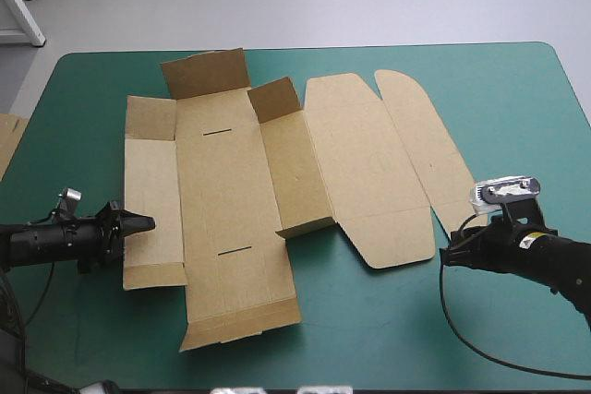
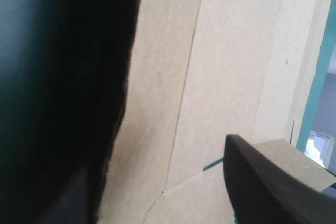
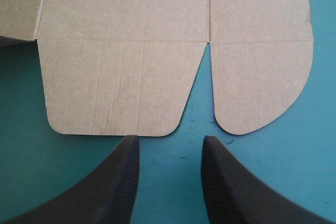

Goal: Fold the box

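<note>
Your box (image 1: 240, 200) lies opened out as a cut brown sheet across the middle of the teal-green counter (image 1: 443, 339). It is mostly flat, with two flaps on its far edge tilted up. Your left tool (image 1: 143, 224) sits low at the sheet's left edge, its tip over the left side panel. Its black fingers stand apart (one finger (image 2: 262, 182) shows clearly in the wrist view, the other is only a dark blur), with brown board visible between them. Your right tool (image 3: 170, 139) hangs low over bare cover just short of the sheet's right end, fingers apart and holding nothing. The gap between them lines up with the slit separating the two round-cornered end flaps, and neither finger touches the board. An edge of more board (image 1: 6, 140) shows at the counter's left edge.
</note>
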### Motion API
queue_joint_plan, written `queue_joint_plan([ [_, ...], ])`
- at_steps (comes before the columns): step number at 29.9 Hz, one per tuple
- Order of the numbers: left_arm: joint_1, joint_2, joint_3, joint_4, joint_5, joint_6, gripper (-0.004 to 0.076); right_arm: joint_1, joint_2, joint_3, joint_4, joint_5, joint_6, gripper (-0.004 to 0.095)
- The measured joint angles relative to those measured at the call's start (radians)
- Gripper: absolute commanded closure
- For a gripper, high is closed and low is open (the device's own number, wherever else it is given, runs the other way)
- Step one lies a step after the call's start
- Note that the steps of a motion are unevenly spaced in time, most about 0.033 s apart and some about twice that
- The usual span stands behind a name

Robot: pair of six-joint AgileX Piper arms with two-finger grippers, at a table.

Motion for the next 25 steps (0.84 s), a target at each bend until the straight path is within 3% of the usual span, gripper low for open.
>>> queue_joint_plan([
  [5,-0.067,0.000,0.000,-0.008,-0.004,0.003,0.0369,0.000,0.000,0.000,0.000,0.000,-0.003,0.0533],
  [12,-0.142,0.000,-0.016,-0.008,-0.040,-0.008,0.0640,0.000,0.000,0.000,0.000,0.000,-0.003,0.0533],
  [20,-0.213,0.002,-0.090,0.024,-0.055,-0.019,0.0734,0.000,0.000,0.000,0.000,0.000,-0.003,0.0533],
  [25,-0.277,0.005,-0.204,0.124,-0.051,-0.078,0.0734,0.000,0.000,0.000,0.000,0.000,-0.003,0.0533],
])
